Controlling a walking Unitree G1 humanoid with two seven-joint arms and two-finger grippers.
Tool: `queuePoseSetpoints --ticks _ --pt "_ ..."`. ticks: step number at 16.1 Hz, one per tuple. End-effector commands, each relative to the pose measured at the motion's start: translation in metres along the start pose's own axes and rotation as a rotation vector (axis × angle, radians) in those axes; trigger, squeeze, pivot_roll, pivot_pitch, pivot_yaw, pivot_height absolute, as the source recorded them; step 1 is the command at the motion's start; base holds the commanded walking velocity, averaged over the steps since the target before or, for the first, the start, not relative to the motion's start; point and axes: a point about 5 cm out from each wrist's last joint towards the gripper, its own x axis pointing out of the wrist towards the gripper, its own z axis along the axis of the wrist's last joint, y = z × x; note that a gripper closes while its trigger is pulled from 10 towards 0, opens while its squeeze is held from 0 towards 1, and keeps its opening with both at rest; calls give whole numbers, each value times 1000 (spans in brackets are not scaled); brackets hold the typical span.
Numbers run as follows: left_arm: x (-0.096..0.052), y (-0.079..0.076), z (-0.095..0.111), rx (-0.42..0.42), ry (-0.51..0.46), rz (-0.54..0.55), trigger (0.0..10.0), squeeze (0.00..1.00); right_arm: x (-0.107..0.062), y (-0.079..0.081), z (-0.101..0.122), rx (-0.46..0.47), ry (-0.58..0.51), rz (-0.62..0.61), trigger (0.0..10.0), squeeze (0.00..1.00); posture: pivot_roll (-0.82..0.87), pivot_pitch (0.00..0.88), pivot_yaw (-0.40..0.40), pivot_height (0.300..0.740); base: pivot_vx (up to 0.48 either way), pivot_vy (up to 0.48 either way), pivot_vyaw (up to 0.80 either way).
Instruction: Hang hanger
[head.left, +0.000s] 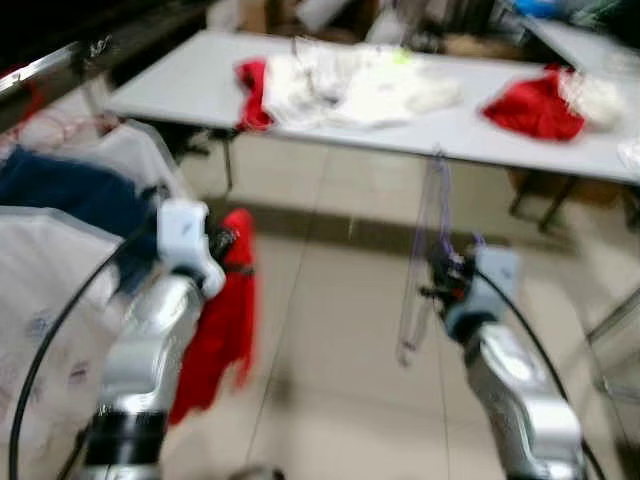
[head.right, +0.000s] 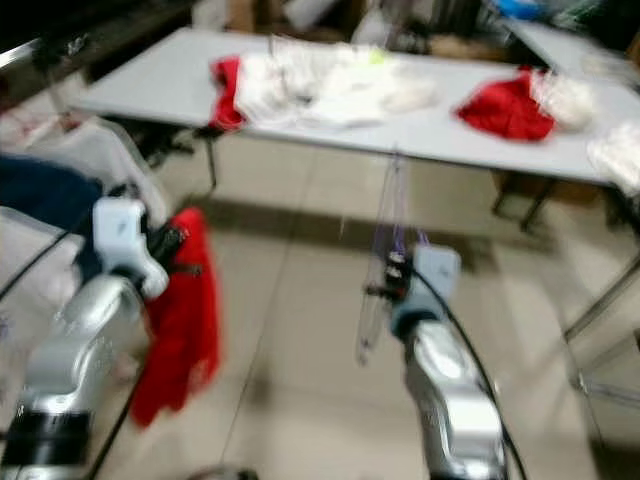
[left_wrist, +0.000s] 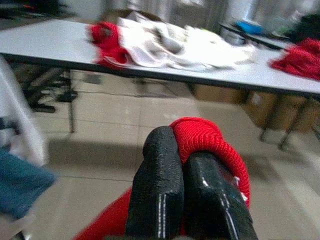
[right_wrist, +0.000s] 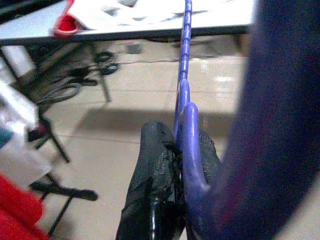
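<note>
Starting at the far left, a rail (head.left: 60, 62) is seen above hung clothes (head.left: 60, 200). The left gripper (left_wrist: 187, 200) is held up beside them, fingers pressed together on a red garment (head.left: 225, 320) that droops toward the floor (head.left: 320, 330). Further right, the right gripper (right_wrist: 172, 175) is pinched on a purple hanger (right_wrist: 186, 130), carried upright in front of the table (head.left: 200, 75), well apart from the rail. The head views are blurred.

Risks, as judged: the thin hanger could twist or slip in the pinch; the dangling garment could snag or drag.

The grips are resolved in the wrist views, whereas both arms, the rail and a second red cloth (head.left: 535, 105) on the table are given by the head views.
</note>
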Motion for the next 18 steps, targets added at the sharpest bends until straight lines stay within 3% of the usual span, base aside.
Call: queuePoseSetpoints --ticks 1,8,13,18 --pt "-1 1 -1 3 12 0 10000 0 -1 1 0 -1 -5 5 10000 0 -88 21 9 740 379 0 0" --pt "4 -5 0 5 9 -26 10000 0 -1 -3 3 -21 -19 0 10000 0 -102 0 16 740 406 0 0" --pt "-1 -12 1 6 10 -59 10000 0 -1 -10 10 -68 -32 11 10000 0 -94 14 6 740 413 0 0" --pt "5 -16 2 -3 -2 -72 10000 0 -2 -16 20 -126 -55 48 10000 0 -115 0 20 740 418 0 -640"
